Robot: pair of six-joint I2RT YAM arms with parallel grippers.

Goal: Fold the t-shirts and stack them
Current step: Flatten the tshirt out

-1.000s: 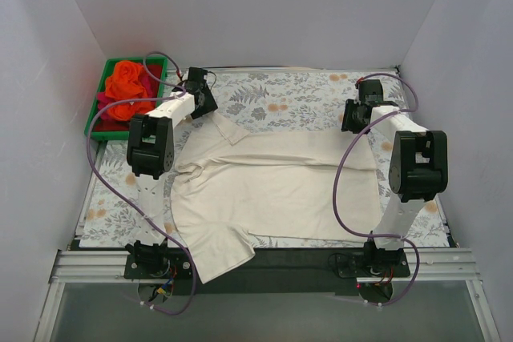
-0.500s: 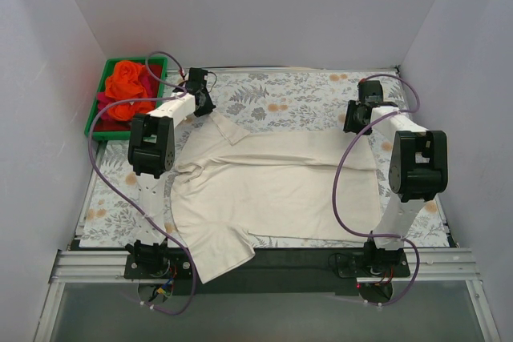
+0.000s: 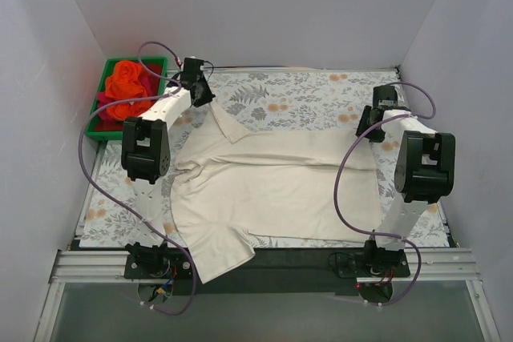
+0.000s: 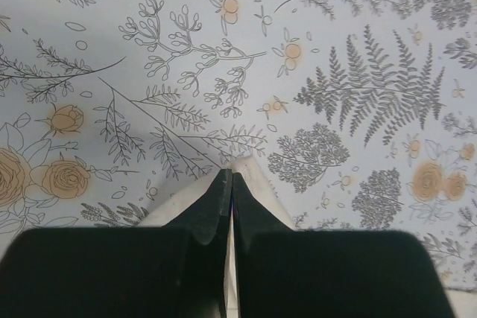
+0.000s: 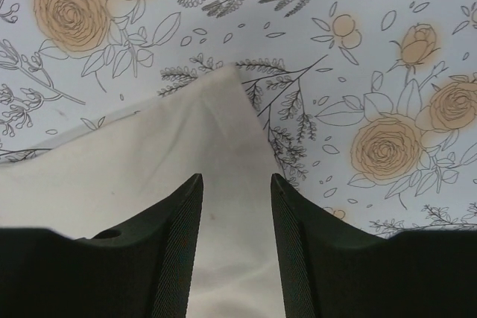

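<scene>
A large cream t-shirt (image 3: 272,186) lies spread on the floral tablecloth, one sleeve hanging over the near edge. My left gripper (image 3: 203,98) is shut on the tip of the shirt's far left sleeve (image 4: 253,184), drawn out to a point; its jaws are pressed together. My right gripper (image 3: 370,127) is open above the shirt's far right corner (image 5: 216,132), with the left finger over the cloth and the right one at its edge. Orange and red-magenta t-shirts (image 3: 127,90) lie bunched in a green bin at the far left.
The green bin (image 3: 98,122) stands at the table's far left corner by the left wall. White walls close in the back and both sides. Purple cables loop around both arms. The floral tablecloth (image 3: 296,98) covers the table.
My left gripper has moved up and slightly back, pulling the sleeve out to a point. My right gripper has moved right, to the shirt's far right corner.
</scene>
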